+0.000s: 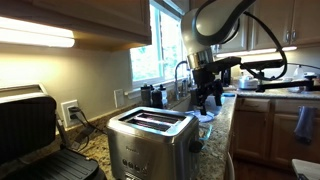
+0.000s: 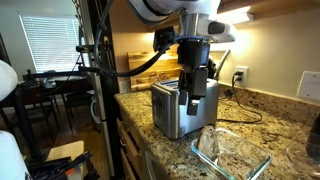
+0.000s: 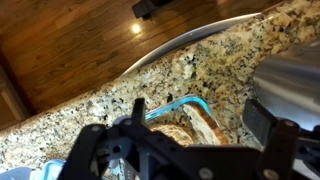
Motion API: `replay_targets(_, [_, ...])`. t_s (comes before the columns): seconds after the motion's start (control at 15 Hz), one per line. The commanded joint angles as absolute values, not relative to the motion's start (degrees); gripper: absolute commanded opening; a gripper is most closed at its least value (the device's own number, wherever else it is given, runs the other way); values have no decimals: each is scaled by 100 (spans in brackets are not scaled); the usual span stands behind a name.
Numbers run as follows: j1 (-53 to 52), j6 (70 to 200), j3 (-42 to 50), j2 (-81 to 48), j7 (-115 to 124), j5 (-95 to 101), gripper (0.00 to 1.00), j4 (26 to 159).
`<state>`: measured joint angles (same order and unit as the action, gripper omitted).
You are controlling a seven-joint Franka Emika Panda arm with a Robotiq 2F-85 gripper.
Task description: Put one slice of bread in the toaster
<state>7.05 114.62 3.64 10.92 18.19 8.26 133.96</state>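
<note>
In an exterior view the toaster (image 1: 150,137) is placed by the front edge of the counter (image 1: 213,128), with the gripper (image 1: 207,97) hung beside it, open. In an exterior view a glass dish (image 2: 232,158) is set near it. Wrist view: a blue-rimmed container (image 3: 172,103) is seen on granite.

Brushed-steel toaster (image 1: 150,140), upright on granite counter (image 2: 255,125), two top slots

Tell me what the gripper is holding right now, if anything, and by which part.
Nothing, as far as the views show. The gripper looks open and empty; what looks like bread lies in the blue-rimmed dish.
</note>
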Motion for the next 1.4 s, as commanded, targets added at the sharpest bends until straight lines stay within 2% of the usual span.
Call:
replay_targets(0.0, [704,11389,389,1001,1716,777,100,13297])
replay_targets(1.33, [666,11227,433,118,1678,803,100,12638])
